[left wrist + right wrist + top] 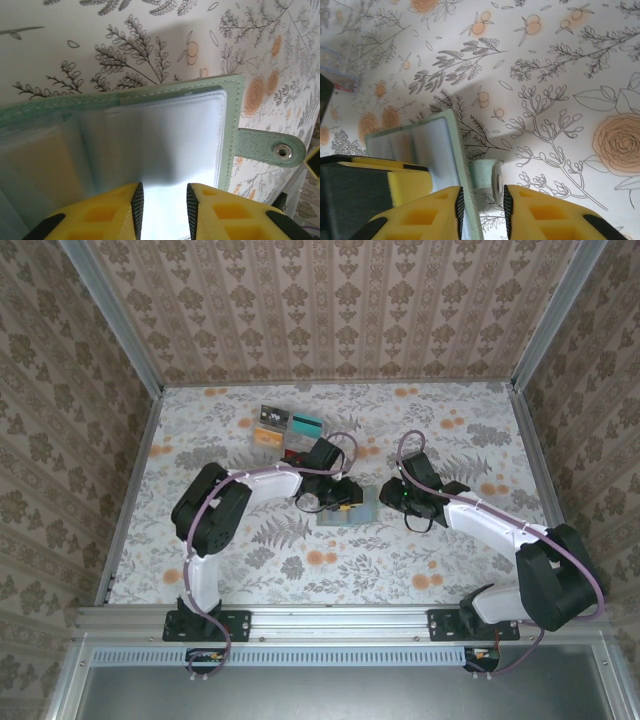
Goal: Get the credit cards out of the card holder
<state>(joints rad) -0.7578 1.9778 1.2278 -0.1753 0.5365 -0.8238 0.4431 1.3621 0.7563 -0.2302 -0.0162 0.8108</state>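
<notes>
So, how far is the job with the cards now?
Done: the wallet lies open. In hand: the left claw is at its clear sleeves, the right claw straddles its edge by the snap tab. Left: no card looks pulled yet; a tan card seems to sit in a sleeve.

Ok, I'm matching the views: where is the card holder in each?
Top external: card holder just below picture centre.
Left wrist: card holder across the lower half.
Right wrist: card holder lower left.
Shared landmark: snap tab, right in left wrist, bottom centre in right wrist.
</notes>
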